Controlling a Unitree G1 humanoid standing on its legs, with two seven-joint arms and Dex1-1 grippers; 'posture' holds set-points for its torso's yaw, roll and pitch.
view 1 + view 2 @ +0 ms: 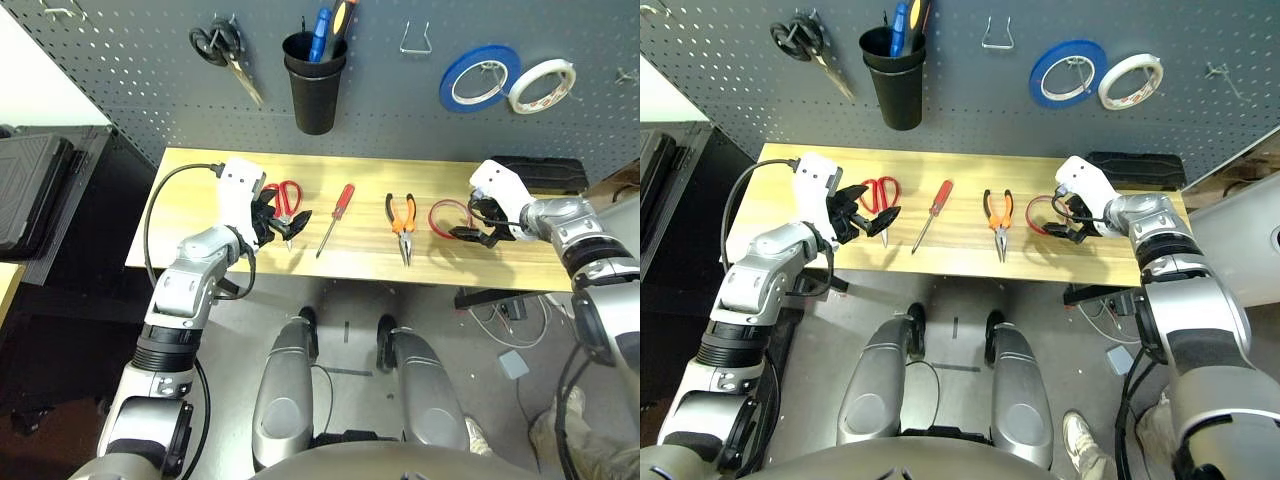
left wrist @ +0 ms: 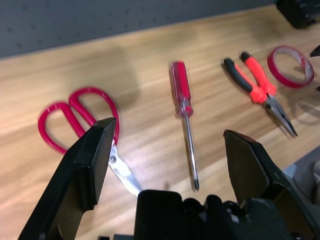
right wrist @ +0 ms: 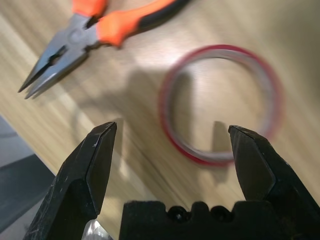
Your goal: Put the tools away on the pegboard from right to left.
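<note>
Four tools lie in a row on the wooden benchtop (image 1: 420, 270). From left to right they are red-handled scissors (image 1: 287, 201), a red-handled screwdriver (image 1: 337, 217), orange-handled pliers (image 1: 402, 222) and a thin red tape ring (image 1: 447, 217). My left gripper (image 1: 285, 222) hovers open over the scissors (image 2: 82, 116). My right gripper (image 1: 478, 232) is open right beside the tape ring (image 3: 220, 102), its fingers apart from it. The dark grey pegboard (image 1: 400, 100) rises behind the bench.
On the pegboard hang black-handled scissors (image 1: 222, 48), a black cup (image 1: 314, 85) with pens, an empty wire hook (image 1: 415, 40), a blue tape roll (image 1: 479, 77) and a white tape roll (image 1: 541, 85). A black case (image 1: 540, 172) sits at the bench's back right.
</note>
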